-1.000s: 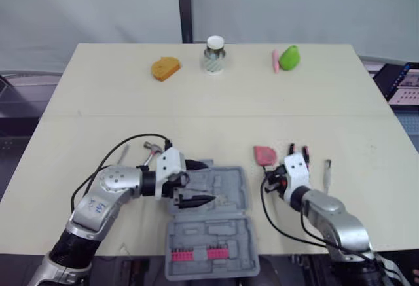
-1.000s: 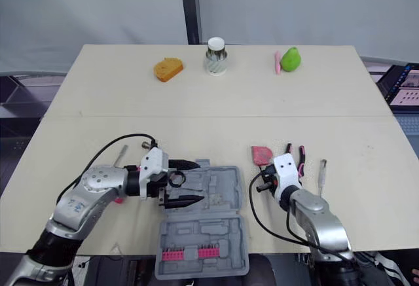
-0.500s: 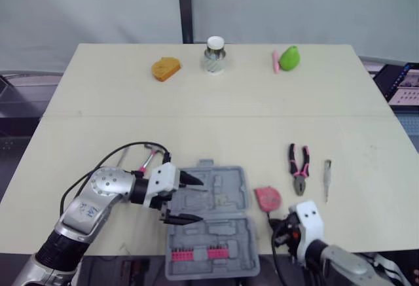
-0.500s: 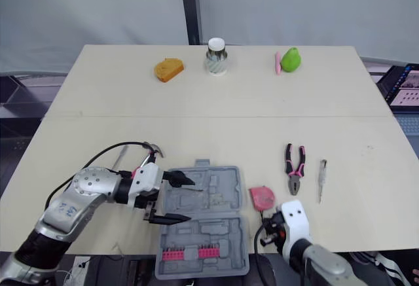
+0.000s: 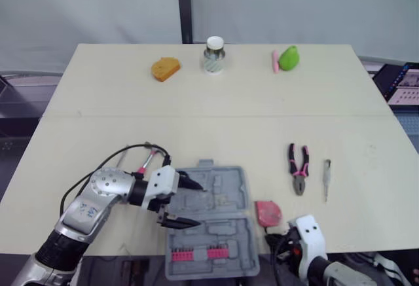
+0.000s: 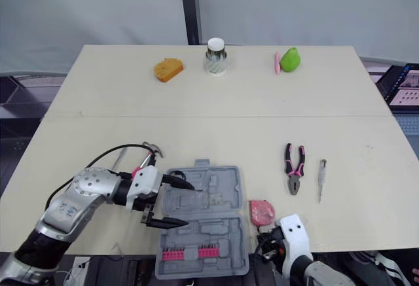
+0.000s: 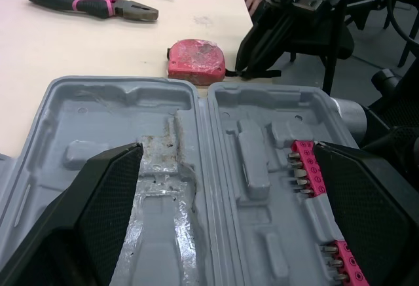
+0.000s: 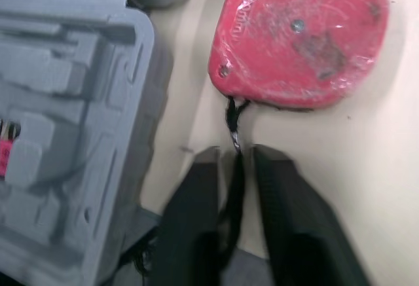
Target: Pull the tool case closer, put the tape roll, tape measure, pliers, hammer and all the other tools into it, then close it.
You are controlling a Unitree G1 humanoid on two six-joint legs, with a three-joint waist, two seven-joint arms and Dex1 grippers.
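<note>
the grey tool case (image 5: 211, 224) lies open at the front of the table (image 5: 229, 122), its far half showing moulded recesses and its near half carrying a row of pink bits (image 5: 200, 254); the near half appears to reach past the table's front edge. the left gripper (image 5: 191, 204) hovers over the left part of the case with its two black fingers spread wide apart, one over the far half and one near the hinge line, holding nothing. the left forearm lies across the table just left of the case, and the hammer (image 6: 145, 157), with its pink handle, sits behind that wrist, partly covered by the arm and its looping black cable. the red tape measure (image 5: 268, 212) lies flat on the table just beside the case's right side, close to the front edge. the right gripper (image 8: 232, 156) sits low at that edge, its fingers drawn together on the black strap that hangs from the tape measure. further back on the right, apart from the case, lie the pink-and-black pliers (image 5: 299, 167) and, just to their right, a slim screwdriver (image 5: 326, 176). along the far edge stand an orange object (image 5: 165, 69), a silvery cylinder with a white top (image 5: 214, 54) and a green object (image 5: 289, 57) with a small pink piece (image 5: 275, 61) touching or just beside it.
</note>
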